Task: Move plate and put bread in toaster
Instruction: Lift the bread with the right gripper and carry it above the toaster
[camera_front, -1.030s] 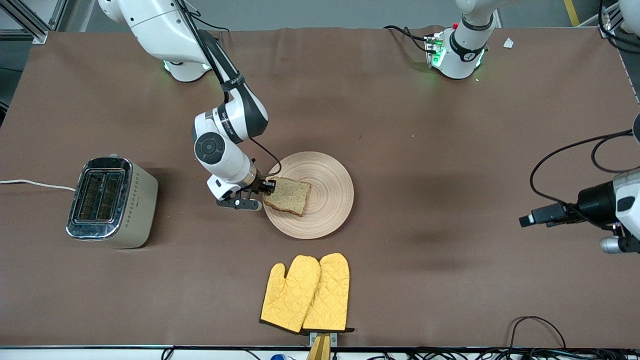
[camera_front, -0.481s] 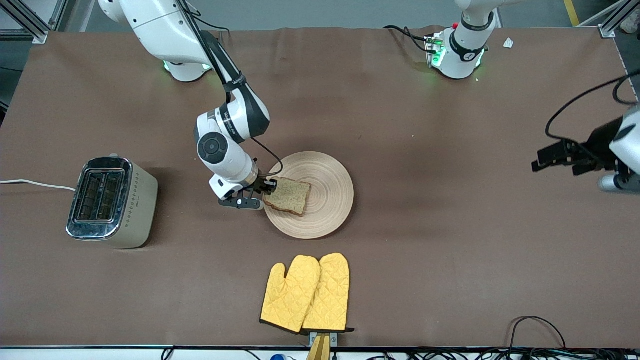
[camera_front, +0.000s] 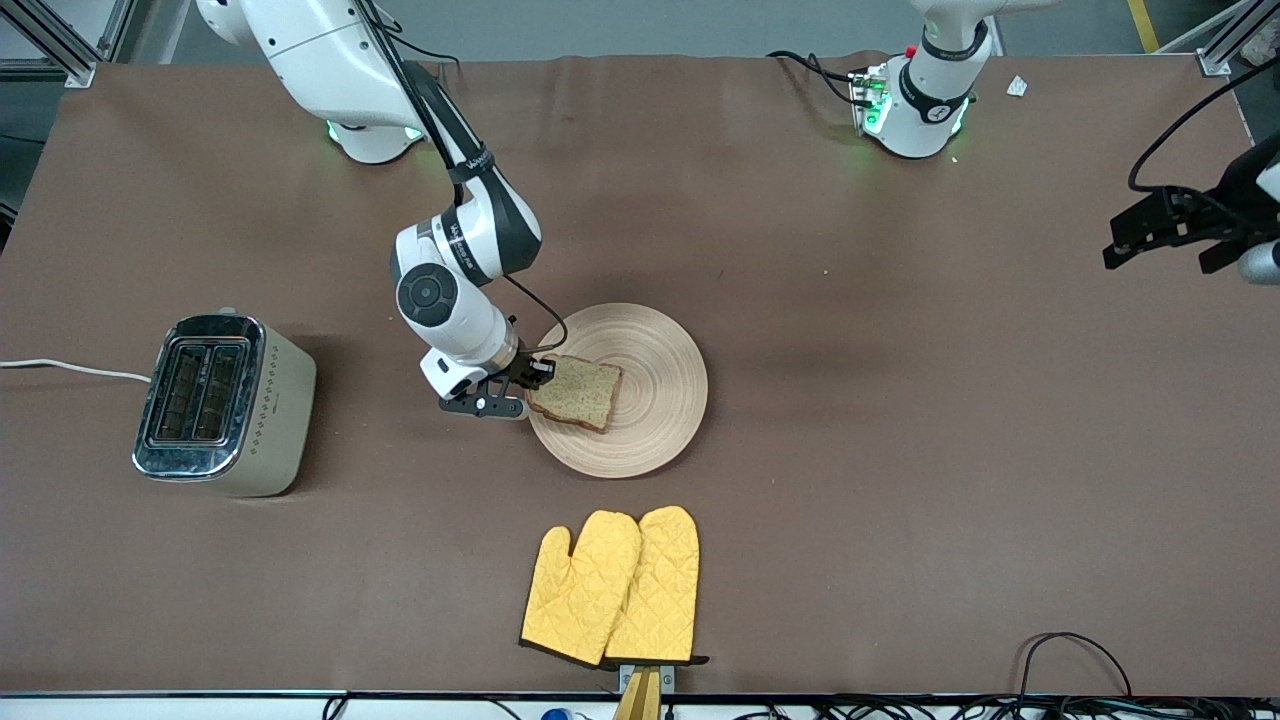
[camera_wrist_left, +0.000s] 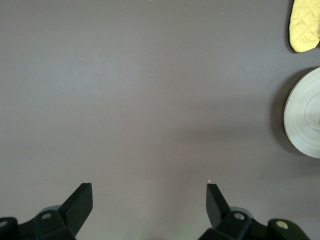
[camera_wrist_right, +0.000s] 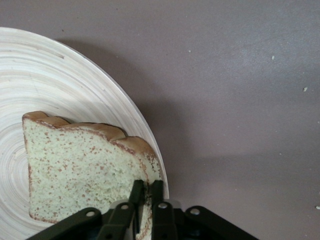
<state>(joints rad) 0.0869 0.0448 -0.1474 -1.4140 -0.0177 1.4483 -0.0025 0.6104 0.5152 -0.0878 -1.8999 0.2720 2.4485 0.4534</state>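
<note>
Right claw (camera_wrist_right: 145, 192) clamped on bread (camera_front: 577, 391) edge; lift straight off plate (camera_front: 650, 430), keep level. Left claw (camera_wrist_left: 149, 199) wide open, drawing up and away.

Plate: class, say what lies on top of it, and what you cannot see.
On the plate lies one slice of bread, at the rim toward the toaster. The right pincer is shut on the bread's edge. The wood under the slice is hidden.
</note>
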